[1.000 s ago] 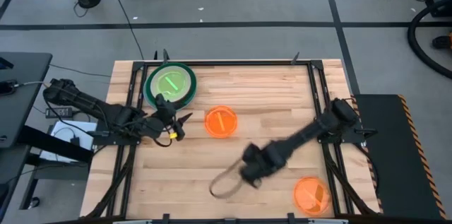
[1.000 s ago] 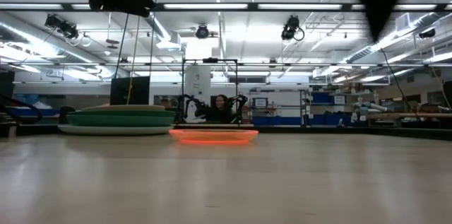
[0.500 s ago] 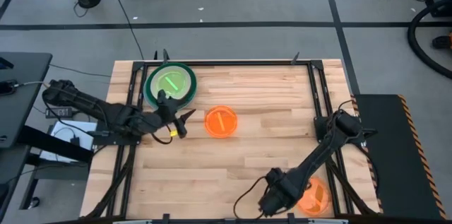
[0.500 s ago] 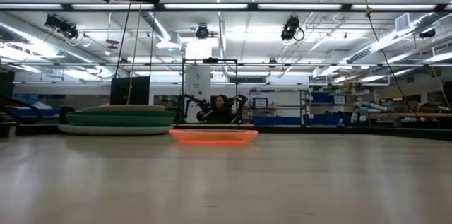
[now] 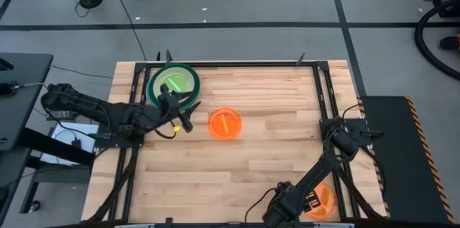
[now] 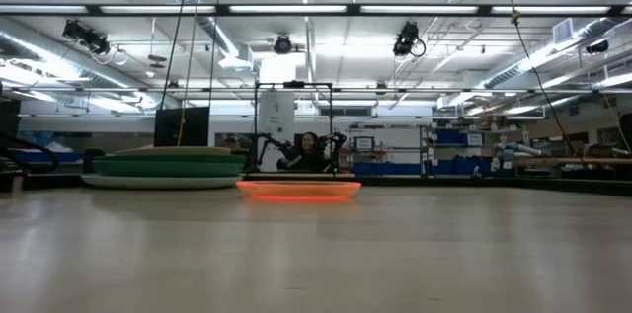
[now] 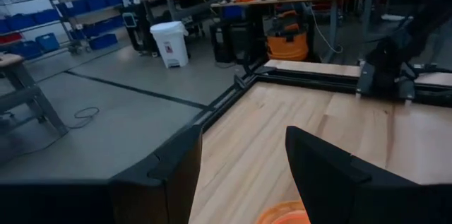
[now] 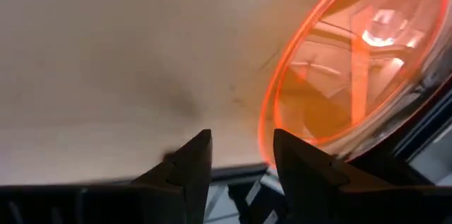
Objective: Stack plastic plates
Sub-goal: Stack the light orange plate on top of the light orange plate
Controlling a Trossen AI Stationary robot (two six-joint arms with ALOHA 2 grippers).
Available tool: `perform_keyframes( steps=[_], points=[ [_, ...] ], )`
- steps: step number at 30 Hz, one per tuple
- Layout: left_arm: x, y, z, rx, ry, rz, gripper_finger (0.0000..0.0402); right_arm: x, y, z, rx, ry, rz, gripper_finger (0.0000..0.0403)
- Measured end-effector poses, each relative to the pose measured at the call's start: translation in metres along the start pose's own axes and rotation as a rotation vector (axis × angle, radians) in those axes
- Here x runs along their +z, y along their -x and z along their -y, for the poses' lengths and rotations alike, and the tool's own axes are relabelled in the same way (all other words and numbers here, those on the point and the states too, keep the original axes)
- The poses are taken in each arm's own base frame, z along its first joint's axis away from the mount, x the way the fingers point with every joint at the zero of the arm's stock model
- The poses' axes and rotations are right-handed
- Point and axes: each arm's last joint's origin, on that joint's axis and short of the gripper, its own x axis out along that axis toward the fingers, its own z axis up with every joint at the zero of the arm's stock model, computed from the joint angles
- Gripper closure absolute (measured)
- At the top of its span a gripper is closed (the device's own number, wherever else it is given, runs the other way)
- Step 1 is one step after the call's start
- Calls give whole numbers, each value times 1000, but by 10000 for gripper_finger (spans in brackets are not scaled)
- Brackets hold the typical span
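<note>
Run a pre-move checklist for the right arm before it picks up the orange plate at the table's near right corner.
1. Right tool open: ok.
2. Right tool empty: ok.
3. Orange plate by the near right corner flat on the table, in reach: ok.
4. Tool lined up on the plate's rim: not ok, rim sits to one side.
5. Left tool clear of that corner, beside the green stack: ok.
6. Second orange plate untouched mid-table: ok.

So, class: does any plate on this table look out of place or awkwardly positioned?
Yes: one orange plate sits at the table's near right corner, close to the edge, far from the green stack. The right gripper hovers open beside it.
</note>
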Motion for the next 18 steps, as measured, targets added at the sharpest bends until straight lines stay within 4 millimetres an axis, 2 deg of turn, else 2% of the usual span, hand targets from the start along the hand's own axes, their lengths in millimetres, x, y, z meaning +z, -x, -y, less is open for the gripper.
perform_keyframes(
  steps=[5, 10, 13, 18],
  points=[
    [0, -1, -1, 10, 3, 0, 189, 7, -11, 5, -58, -36, 31, 241],
    [-1, 0, 0, 1, 0, -7, 189, 5, -18, 8, -57, -28, 77, 253],
    [-1, 2, 2, -11, -4, -8, 189, 6, -19, 11, -79, -16, 108, 280],
    [-4, 9, 8, -54, -33, -20, 189, 8, -20, 12, -76, 34, 170, 350]
  ],
)
